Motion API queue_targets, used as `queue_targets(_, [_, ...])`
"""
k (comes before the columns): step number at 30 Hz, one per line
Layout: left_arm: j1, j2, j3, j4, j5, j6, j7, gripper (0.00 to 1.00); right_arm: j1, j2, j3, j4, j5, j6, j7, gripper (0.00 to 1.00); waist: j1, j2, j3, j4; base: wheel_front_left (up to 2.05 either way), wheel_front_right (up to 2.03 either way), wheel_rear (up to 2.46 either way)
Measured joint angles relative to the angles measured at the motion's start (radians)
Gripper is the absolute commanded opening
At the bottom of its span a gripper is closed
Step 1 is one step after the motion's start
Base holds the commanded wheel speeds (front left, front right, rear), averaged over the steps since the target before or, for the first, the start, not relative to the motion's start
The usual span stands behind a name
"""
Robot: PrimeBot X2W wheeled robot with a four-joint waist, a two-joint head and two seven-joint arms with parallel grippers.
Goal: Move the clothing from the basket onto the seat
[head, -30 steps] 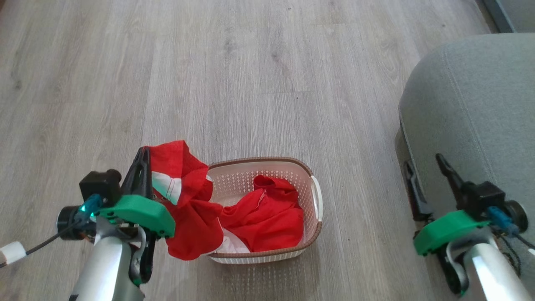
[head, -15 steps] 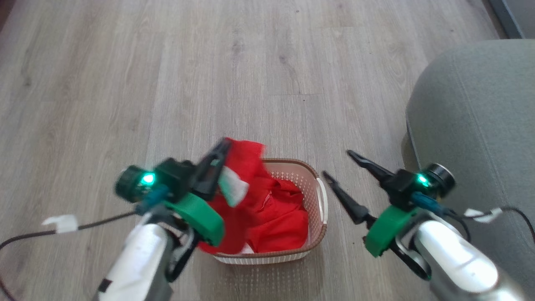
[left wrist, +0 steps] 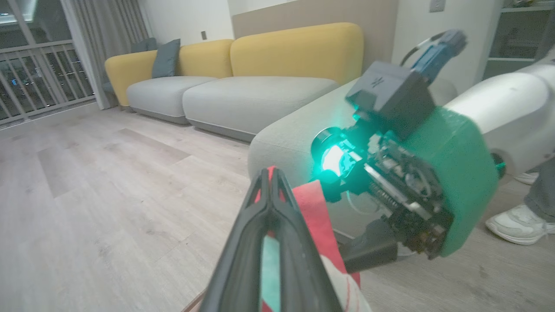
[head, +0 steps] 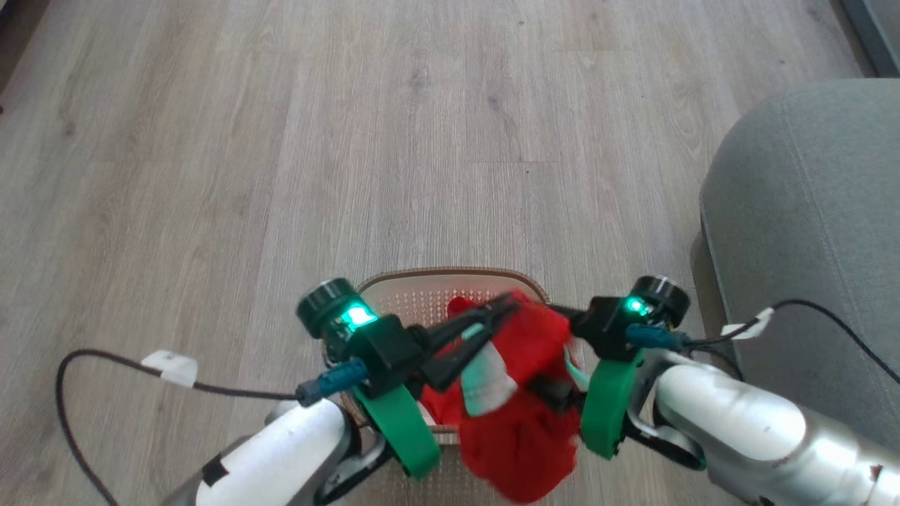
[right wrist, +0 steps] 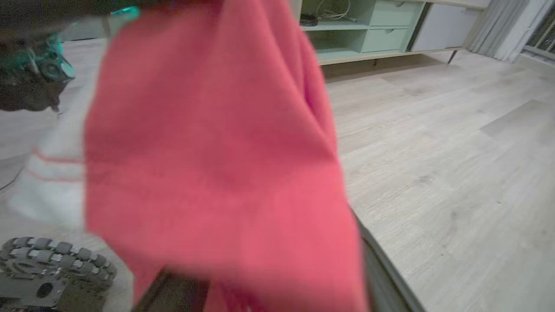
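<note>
While your left gripper (left wrist: pixel 269 173) clamps soft red fabric clothing (head: pixel 520 436) above the cream perforated basket (head: pixel 415 295) | right gripper (head: pixel 552 348), at its 3 o'clock, fingers apart, likely to share the load.

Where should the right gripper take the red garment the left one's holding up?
Probably the free red drape below the left gripper's pinch, from the robot's right: it hangs slack above the basket, facing the right gripper.
</note>
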Motion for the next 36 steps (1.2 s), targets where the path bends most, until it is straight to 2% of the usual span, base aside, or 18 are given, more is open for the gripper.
queue_targets(4, [-0.042, 0.028, -0.089, -0.031, -0.066, 0.0, -0.015, 0.0, -0.042, -0.002, 0.098, 0.003, 0.092, 0.0, 0.0, 1.0, 0.0, 0.0, -0.001, 0.003, 0.0, 0.0, 0.0])
queue_targets(5, [-0.049, 0.032, -0.101, -0.032, -0.079, 0.0, -0.02, 0.0, -0.049, -0.002, 0.109, 0.003, 0.111, 0.0, 0.0, 0.45, 0.0, 0.0, -0.002, 0.004, 0.0, 0.0, 0.0])
queue_targets(6, [-0.056, 0.038, -0.109, -0.032, -0.088, 0.0, -0.02, 0.0, -0.054, -0.003, 0.115, 0.003, 0.124, 0.0, 0.0, 0.0, 0.0, 0.0, -0.003, 0.004, 0.0, 0.0, 0.0])
queue_targets(11, [-0.063, 0.053, -0.109, -0.022, -0.119, 0.0, -0.02, 0.0, -0.06, -0.006, 0.125, 0.002, 0.185, 0.0, 0.0, 0.0, 0.0, 0.0, -0.003, -0.001, 0.0, 0.0, 0.0])
queue_targets(12, [-0.063, 0.053, -0.101, -0.02, -0.12, 0.0, -0.02, 0.07, -0.06, -0.009, 0.125, 0.003, 0.193, 0.0, 0.0, 0.0, 0.0, 0.0, -0.002, -0.003, 0.0, 0.0, 0.0])
queue_targets(13, [-0.061, 0.052, -0.09, -0.016, -0.124, 0.0, -0.02, 0.3, -0.06, -0.012, 0.125, 0.003, 0.199, 0.0, 0.0, 0.0, 0.0001, 0.0, -0.002, -0.006, 0.0, 0.0, 0.0])
queue_targets(14, [-0.06, 0.052, -0.08, -0.012, -0.124, 0.0, -0.02, 0.43, -0.061, -0.017, 0.124, 0.003, 0.206, 0.0, 0.0, 0.0, 0.0001, 0.0, -0.001, -0.009, 0.0, 0.0, 0.0])
queue_targets(15, [-0.059, 0.052, -0.07, -0.006, -0.123, 0.0, -0.02, 0.63, -0.061, -0.022, 0.119, 0.003, 0.215, 0.0, 0.0, 0.0, 0.0, 0.0, 0.0, -0.013, 0.0, 0.0, 0.0])
queue_targets(16, [-0.053, 0.049, -0.054, -0.001, -0.123, 0.0, -0.02, 0.93, -0.061, -0.026, 0.109, 0.003, 0.218, 0.0, 0.0, 0.0, 0.0, 0.0, 0.002, -0.017, 0.0, 0.0, 0.0])
queue_targets(17, [-0.046, 0.048, -0.039, 0.003, -0.123, 0.0, -0.021, 1.0, -0.061, -0.031, 0.096, 0.004, 0.22, 0.0, 0.0, 0.0, 0.0, 0.0, 0.005, -0.021, 0.0, 0.0, 0.0])
queue_targets(26, [0.025, -0.001, 0.053, 0.047, -0.108, 0.0, -0.022, 1.0, -0.06, -0.078, -0.025, 0.001, 0.225, 0.0, 0.0, 0.0, 0.0001, 0.0, 0.027, -0.113, 0.0, 0.0, 0.0])
queue_targets(32, [0.062, -0.062, 0.082, 0.07, -0.068, 0.0, -0.022, 1.0, -0.06, -0.121, -0.103, -0.005, 0.208, 0.0, 0.0, 0.0, 0.0001, 0.0, 0.041, -0.212, 0.0, 0.0, 0.0])
queue_targets(33, [0.074, -0.085, 0.084, 0.072, -0.064, 0.0, -0.022, 1.0, -0.06, -0.135, -0.131, -0.007, 0.204, 0.0, 0.0, 0.0, 0.0001, 0.0, 0.046, -0.249, 0.0, 0.0, 0.0])
queue_targets(34, [0.074, -0.085, 0.084, 0.072, -0.064, 0.0, -0.022, 1.0, -0.06, -0.135, -0.131, -0.007, 0.204, 0.0, 0.0, 0.0, 0.0001, 0.0, 0.046, -0.249, 0.0, 0.0, 0.0])
queue_targets(36, [0.077, -0.1, 0.072, 0.085, -0.054, 0.0, -0.022, 1.0, -0.06, -0.157, -0.159, -0.005, 0.198, 0.0, 0.0, 0.0, 0.0001, 0.0, 0.055, -0.299, 0.0, 0.0, 0.0])
